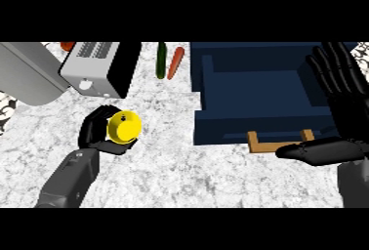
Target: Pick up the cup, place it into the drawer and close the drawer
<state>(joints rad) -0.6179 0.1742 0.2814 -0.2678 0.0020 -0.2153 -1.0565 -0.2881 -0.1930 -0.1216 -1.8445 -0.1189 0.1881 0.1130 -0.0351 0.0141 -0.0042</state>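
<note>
Yellow is what I find first: the cup [124, 127] sits in my left hand [97, 132], whose fingers curl round it from the left and below, holding it above the marbled counter [180, 176], left of the drawer. My right hand [335, 112] stands at the right edge, fingers straight and spread upward, thumb lying across just beside the wooden handle [281, 141]. That handle sticks out from the front of the open navy drawer [252, 88], its hollow facing up. Bare counter lies between cup and drawer. Farther back on the left I see a toaster [97, 68] beside a grey appliance [29, 73], and a cucumber [161, 61] lying next to a carrot [175, 63].
</note>
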